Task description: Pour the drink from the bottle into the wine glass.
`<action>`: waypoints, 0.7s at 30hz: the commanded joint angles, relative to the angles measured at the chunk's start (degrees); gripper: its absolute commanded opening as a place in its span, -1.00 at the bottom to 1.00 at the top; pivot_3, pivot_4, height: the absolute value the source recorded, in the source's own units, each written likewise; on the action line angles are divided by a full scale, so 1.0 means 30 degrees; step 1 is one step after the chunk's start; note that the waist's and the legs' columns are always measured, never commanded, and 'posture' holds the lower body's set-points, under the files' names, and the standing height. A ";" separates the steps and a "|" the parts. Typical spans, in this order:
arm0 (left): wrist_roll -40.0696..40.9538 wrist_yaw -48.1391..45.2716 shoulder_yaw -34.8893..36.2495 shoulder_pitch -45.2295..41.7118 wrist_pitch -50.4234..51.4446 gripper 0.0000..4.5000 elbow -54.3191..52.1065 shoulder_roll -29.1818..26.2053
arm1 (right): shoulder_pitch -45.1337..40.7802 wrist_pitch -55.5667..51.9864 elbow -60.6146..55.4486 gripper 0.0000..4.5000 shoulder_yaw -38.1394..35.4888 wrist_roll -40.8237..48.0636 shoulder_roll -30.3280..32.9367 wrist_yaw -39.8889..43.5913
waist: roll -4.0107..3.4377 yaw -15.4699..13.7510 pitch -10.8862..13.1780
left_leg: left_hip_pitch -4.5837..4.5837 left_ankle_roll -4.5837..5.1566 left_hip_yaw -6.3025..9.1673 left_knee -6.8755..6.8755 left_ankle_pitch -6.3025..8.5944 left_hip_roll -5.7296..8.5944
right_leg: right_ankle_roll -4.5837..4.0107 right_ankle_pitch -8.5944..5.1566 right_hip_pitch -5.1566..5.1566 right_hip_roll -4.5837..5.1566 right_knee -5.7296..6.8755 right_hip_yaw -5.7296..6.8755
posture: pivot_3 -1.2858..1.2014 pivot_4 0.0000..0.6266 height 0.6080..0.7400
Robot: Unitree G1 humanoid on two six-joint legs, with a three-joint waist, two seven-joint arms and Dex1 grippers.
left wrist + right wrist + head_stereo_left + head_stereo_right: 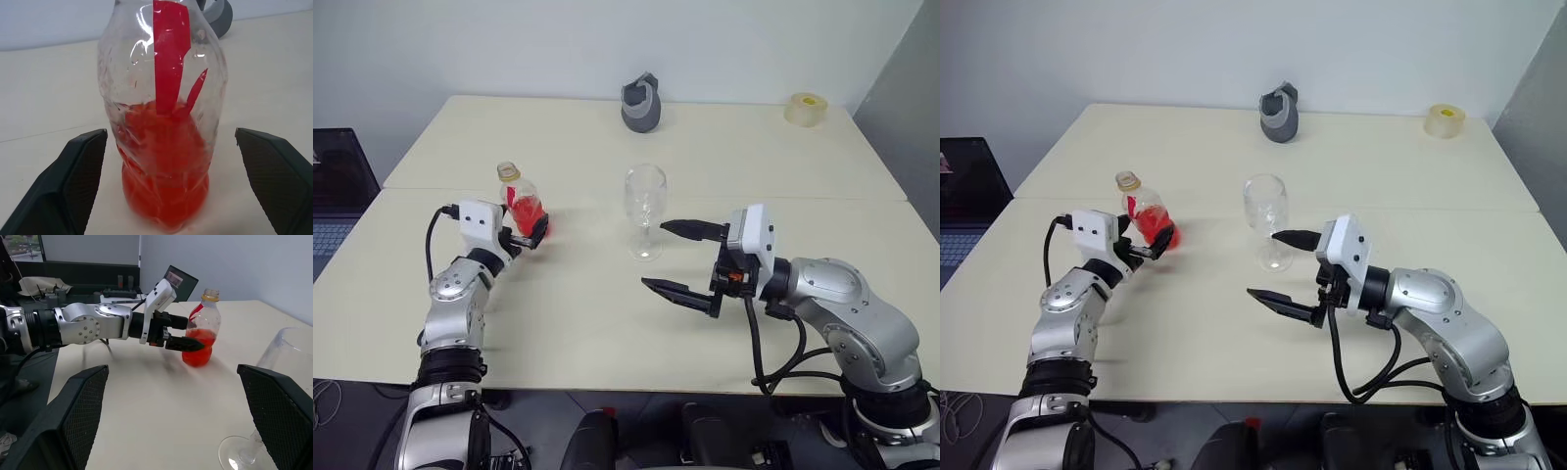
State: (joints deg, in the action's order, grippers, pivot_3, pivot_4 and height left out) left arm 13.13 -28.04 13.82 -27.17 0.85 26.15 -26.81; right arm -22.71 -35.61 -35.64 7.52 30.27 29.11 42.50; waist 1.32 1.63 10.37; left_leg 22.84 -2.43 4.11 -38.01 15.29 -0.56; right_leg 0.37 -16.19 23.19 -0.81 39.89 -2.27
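On table, bottle with plain red label strip, no legible writing

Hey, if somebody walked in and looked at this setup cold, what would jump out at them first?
Probably the bottle with the bright red drink at the table's left side, standing between the open fingers of the left gripper, not yet gripped. Next, the empty wine glass at mid-table, with the right gripper wide open just beside it. A grey jug-like object and a tape roll sit at the far edge.
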 commanded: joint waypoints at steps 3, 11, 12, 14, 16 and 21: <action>-0.0079 -0.0125 -0.0030 -0.1686 -0.0928 1.00 0.2042 0.0204 | -0.0484 0.0432 -0.0344 0.99 0.0160 -0.0099 0.0128 0.0057 | 0.0000 0.0001 -0.0001 | 0.0005 0.0000 0.0001 -0.0005 0.0000 0.0004 | 0.0000 0.0000 0.0000 0.0000 0.0001 0.0006 | 0.03 -0.52 1.00; 0.0001 -0.0794 -0.0021 -0.3586 -0.2004 1.00 0.4810 0.0385 | -0.0563 0.0544 -0.0213 0.99 0.0260 -0.0253 0.0109 0.0049 | 0.0001 0.0001 0.0000 | 0.0013 0.0000 0.0006 -0.0014 0.0000 0.0006 | 0.0000 0.0000 0.0000 0.0000 0.0001 0.0016 | 0.03 -0.52 1.00; 0.0008 -0.0880 -0.0001 -0.3703 -0.2123 0.91 0.4993 0.0383 | -0.0557 0.0539 -0.0228 1.00 0.0270 -0.0273 0.0100 0.0031 | 0.0002 0.0002 0.0000 | 0.0011 0.0000 0.0002 -0.0014 0.0000 0.0007 | 0.0000 0.0000 0.0001 0.0000 0.0002 0.0014 | 0.03 -0.52 1.00; 0.0086 -0.1091 0.0050 -0.3878 -0.2260 0.72 0.5267 0.0410 | -0.0544 0.0520 -0.0257 1.00 0.0263 -0.0297 0.0056 -0.0013 | 0.0001 0.0003 0.0000 | 0.0012 0.0000 0.0003 -0.0014 0.0000 0.0006 | 0.0001 0.0000 0.0001 0.0000 0.0000 0.0011 | 0.03 -0.52 1.00; 0.0129 -0.1247 0.0052 -0.3900 -0.2294 0.42 0.5251 0.0442 | -0.0531 0.0483 -0.0308 1.00 0.0232 -0.0296 0.0048 -0.0040 | 0.0001 0.0003 0.0000 | 0.0013 0.0000 0.0007 -0.0014 -0.0001 0.0006 | 0.0001 0.0000 0.0001 0.0000 0.0002 0.0015 | 0.03 -0.52 1.00; 0.0462 -0.1381 0.0166 -0.3140 -0.1650 -0.14 0.3613 0.0572 | -0.0501 0.0280 -0.0522 1.00 0.0094 -0.0191 -0.0053 -0.0321 | 0.0001 0.0025 0.0000 | 0.0017 0.0000 0.0007 -0.0015 0.0000 0.0005 | 0.0001 0.0000 0.0002 0.0000 0.0002 0.0012 | 0.03 -0.52 1.00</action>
State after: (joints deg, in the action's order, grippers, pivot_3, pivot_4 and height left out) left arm 13.33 -31.97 13.79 -36.62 -3.86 41.25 -24.90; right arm -23.48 -35.33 -35.15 8.60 29.04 29.03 42.15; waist 1.32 1.70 10.37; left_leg 22.88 -2.43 4.13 -38.05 15.29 -0.55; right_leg 0.37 -16.19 23.20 -0.81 39.89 -2.24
